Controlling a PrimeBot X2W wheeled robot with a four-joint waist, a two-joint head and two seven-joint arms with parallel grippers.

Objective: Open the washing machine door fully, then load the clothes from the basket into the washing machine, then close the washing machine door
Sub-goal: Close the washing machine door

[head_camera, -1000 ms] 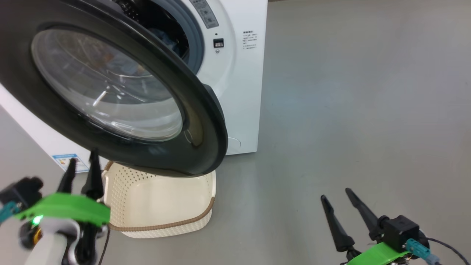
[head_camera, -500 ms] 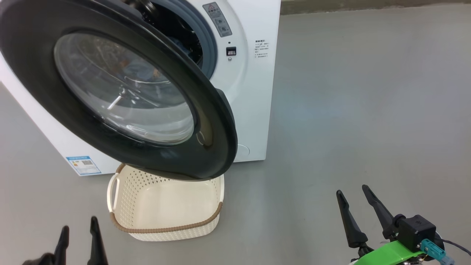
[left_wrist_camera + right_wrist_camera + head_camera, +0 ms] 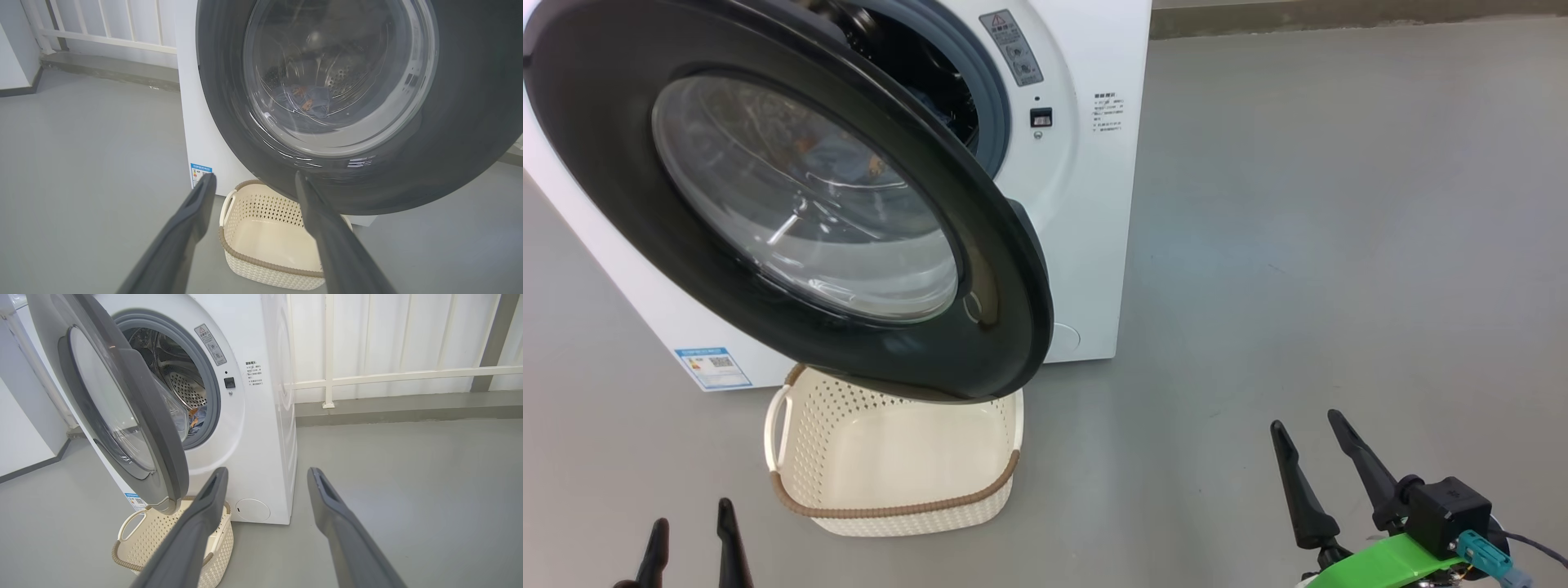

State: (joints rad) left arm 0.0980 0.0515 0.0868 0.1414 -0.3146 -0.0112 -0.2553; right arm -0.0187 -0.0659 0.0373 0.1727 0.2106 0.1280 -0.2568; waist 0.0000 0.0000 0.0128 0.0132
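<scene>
One washing machine door [image 3: 792, 204] stands swung out ahead of the left end effector [image 3: 691, 510], over one empty basket [image 3: 890, 510]. Clothes [image 3: 197, 415], number unclear, lie inside the one washing machine [image 3: 1086, 212]. The right end effector [image 3: 1303, 418] is well apart. Both are spread wide, holding nothing.

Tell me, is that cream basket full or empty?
Empty, as far as visible: the basket shows a bare bottom, though the washing machine door hides its back edge. The clothes lie in the drum.

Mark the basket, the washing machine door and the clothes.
basket [image 3: 890, 513], head view, brown front rim.
washing machine door [image 3: 833, 347], head view, black ring below its window.
clothes [image 3: 304, 102], left wrist view, fabric behind the window.
</scene>
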